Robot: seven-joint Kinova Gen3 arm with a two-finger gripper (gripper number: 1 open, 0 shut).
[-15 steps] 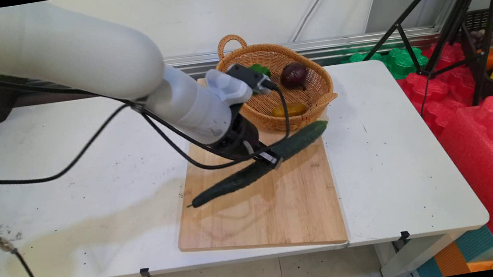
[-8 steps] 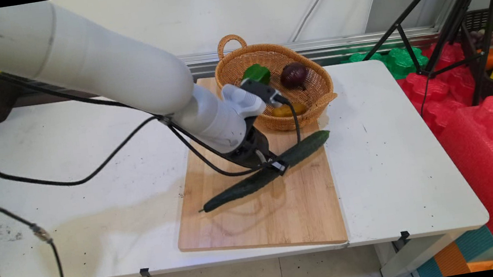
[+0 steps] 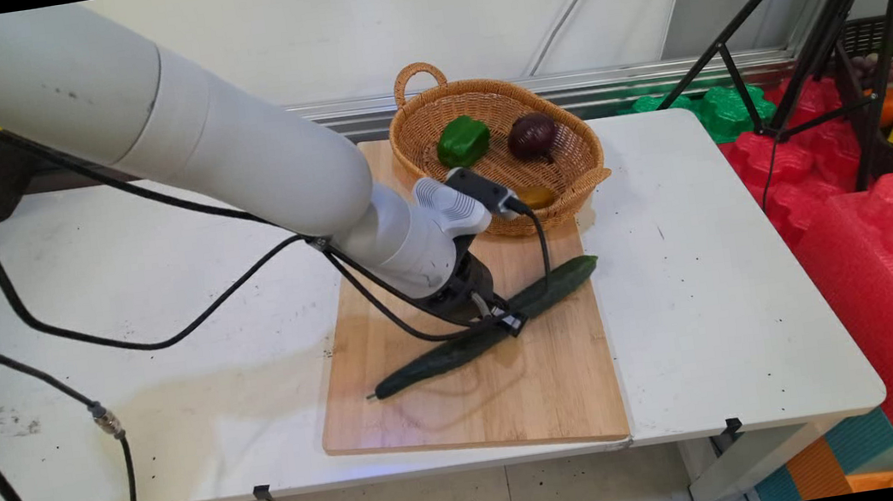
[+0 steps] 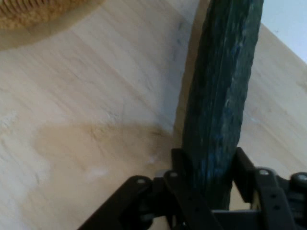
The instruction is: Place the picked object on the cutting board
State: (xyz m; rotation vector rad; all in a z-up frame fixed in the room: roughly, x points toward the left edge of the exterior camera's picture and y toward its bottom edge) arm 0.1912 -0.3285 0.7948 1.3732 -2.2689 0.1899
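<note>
Worktop (image 3: 155, 263): white surface you see stretching away to the left of the gripper, with black cables (image 3: 122, 341) draped over it from the arm.
Cutting board (image 3: 517, 396): pale wooden board directly under the gripper, lying on the worktop; in your hand view its grain fills the ground on both sides of the fingers.
Cucumber (image 3: 443, 359): long and dark green, lying slantwise on the cutting board; one end reaches down and left of the gripper, the other up and right of it toward the board's right edge. In your hand view it (image 4: 218, 96) runs straight up from between the fingers.
Gripper (image 3: 503, 321): you have it closed on the cucumber near the middle of its length, one finger (image 4: 180, 163) pressed to each flank; low over the board, tilted down from the upper left.
Basket (image 3: 574, 173): woven wicker, just beyond the gripper, sitting on the far end of the cutting board; its rim shows at the top left corner of your hand view.
Green pepper (image 3: 463, 140): in the basket, on its left side, beyond the gripper.
Purple onion (image 3: 532, 136): in the basket, right of the pepper and apart from it.
Yellow item (image 3: 539, 197): at the basket's near wall, partly hidden by the camera mount; you cannot tell what it is.
Tripod (image 3: 813, 21): black legs well off to the gripper's right, beyond the worktop.
Red foam (image 3: 886, 244): heaped on the far right, beside the worktop's right edge.
</note>
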